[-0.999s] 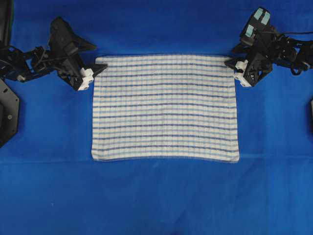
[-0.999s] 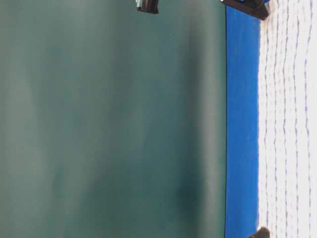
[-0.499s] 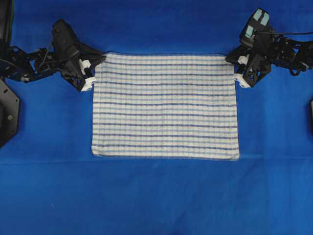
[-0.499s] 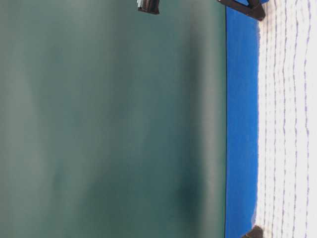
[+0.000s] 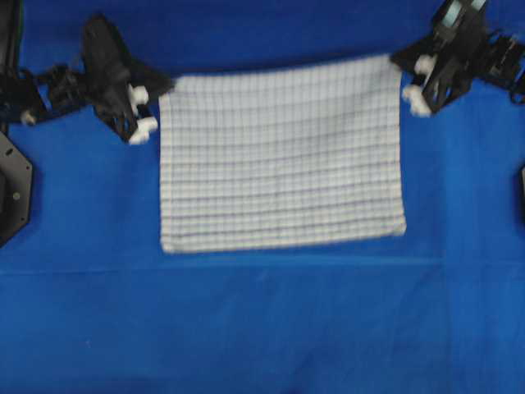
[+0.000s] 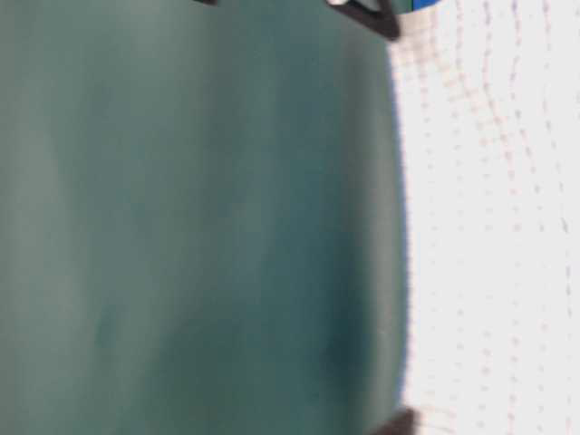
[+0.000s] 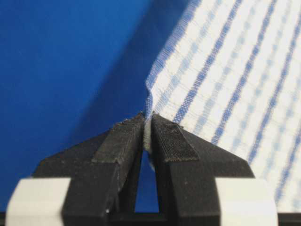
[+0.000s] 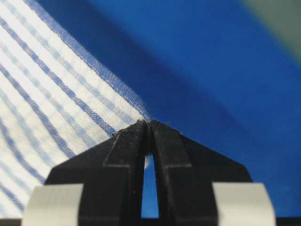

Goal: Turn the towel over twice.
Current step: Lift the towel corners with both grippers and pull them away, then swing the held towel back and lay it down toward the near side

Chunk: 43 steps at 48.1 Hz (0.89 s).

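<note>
Blue table cover (image 5: 262,328) underneath. Towel (image 5: 283,156) spread at centre, checked face up. Left gripper (image 5: 157,89) at ten o'clock of towel, pinching that corner. Right gripper (image 5: 399,59) at two o'clock, clamped on its corner, lifted higher.
</note>
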Tool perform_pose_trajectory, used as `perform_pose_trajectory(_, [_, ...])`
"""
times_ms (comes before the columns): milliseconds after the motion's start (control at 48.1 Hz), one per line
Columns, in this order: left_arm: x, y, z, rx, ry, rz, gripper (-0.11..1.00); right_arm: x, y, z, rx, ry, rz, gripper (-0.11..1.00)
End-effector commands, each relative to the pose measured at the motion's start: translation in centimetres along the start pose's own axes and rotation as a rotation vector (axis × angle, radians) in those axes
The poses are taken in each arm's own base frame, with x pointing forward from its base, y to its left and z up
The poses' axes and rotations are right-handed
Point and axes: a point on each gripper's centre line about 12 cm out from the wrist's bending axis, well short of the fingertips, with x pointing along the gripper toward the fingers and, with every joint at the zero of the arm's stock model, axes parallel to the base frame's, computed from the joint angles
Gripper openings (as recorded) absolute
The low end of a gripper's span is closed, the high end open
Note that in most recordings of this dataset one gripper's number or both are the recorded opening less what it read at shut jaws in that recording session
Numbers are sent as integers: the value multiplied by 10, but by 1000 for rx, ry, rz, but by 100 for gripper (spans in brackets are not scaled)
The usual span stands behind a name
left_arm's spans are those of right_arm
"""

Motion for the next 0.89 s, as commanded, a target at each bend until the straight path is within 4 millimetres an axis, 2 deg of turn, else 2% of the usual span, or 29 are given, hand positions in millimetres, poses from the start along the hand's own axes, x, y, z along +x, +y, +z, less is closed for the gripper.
perform_pose_trajectory(0, [-10,11,34,1,-79,33,5,-16,-13,34,17,-113,-36,6])
perform_pose_trajectory(166, [-32,29,81,35,-194,90,5,-44,-30,76,0,-241,-92,6])
perform_pose_trajectory(458, [-88,33,153,105,-339,115,5,-100,-28,139,-64,-365,-116,6])
perform_pose_trajectory(645, [-108,32,171,116,-363,114,5,-126,-24,155,-74,-431,-117,6])
perform_pose_trajectory(791, [-111,31,172,121,-374,113,5,-137,-19,159,-83,-461,-105,6])
perform_pose_trajectory(874, [-108,30,170,120,-362,110,5,-136,-18,156,-84,-449,-101,6])
